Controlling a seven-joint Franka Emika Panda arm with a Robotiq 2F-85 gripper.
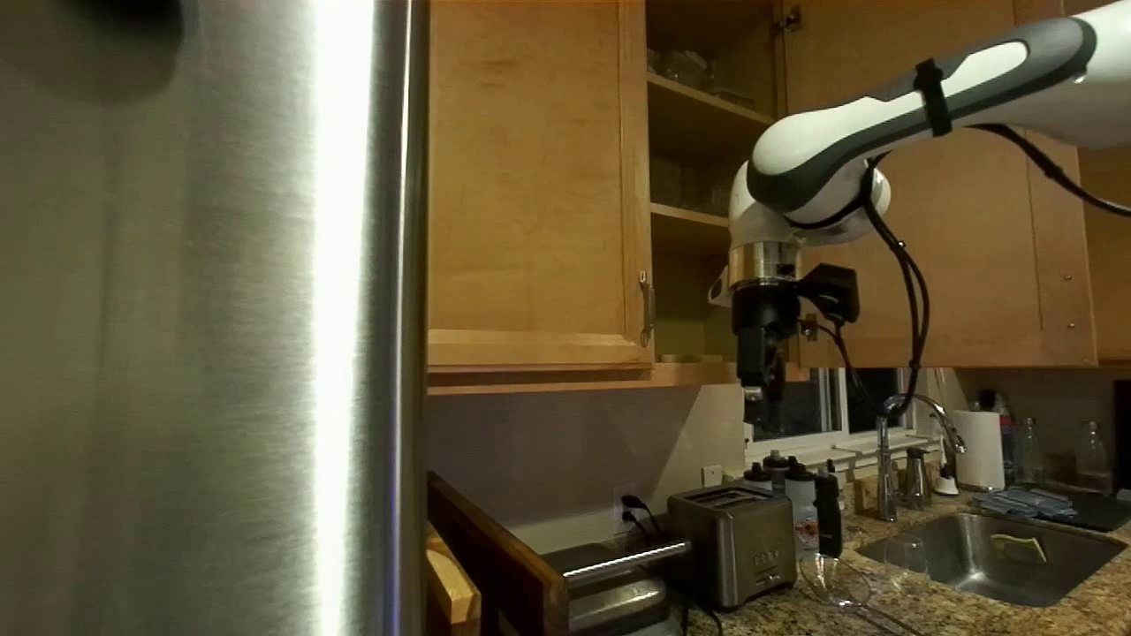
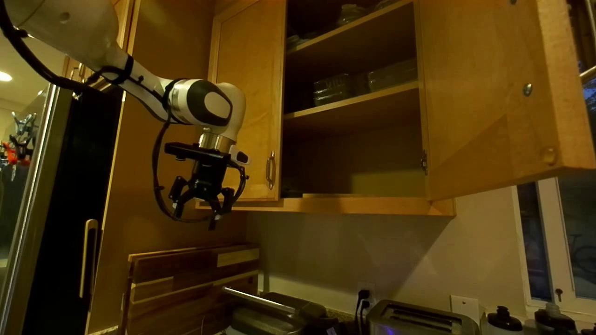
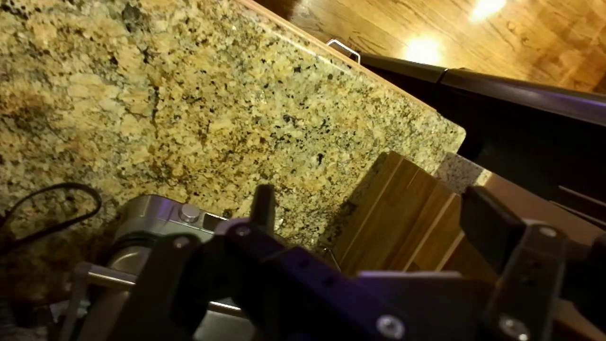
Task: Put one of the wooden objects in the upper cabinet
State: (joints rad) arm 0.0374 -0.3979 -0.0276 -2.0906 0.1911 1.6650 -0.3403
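Speckled granite countertop (image 3: pixel 213 109), mottled gold, brown and black, rounded at its corner in the wrist view. Near that corner, a striped wooden cutting board (image 2: pixel 191 288) stood on edge, with a paler wooden board (image 1: pixel 452 579) just beside it. Next along, a panini press (image 1: pixel 617 605) with a steel bar handle, near it a black cord (image 3: pixel 71 187) looped over the granite; then a steel toaster (image 1: pixel 742 548) with long slots. Just behind the toaster, upright water bottles (image 1: pixel 802 508). Farther on, a steel sink (image 1: pixel 1060 565) let into the granite, with a gooseneck faucet (image 1: pixel 886 468) at its back edge, an upright paper towel roll (image 1: pixel 978 449) and a grey-blue cloth (image 1: pixel 1029 503).
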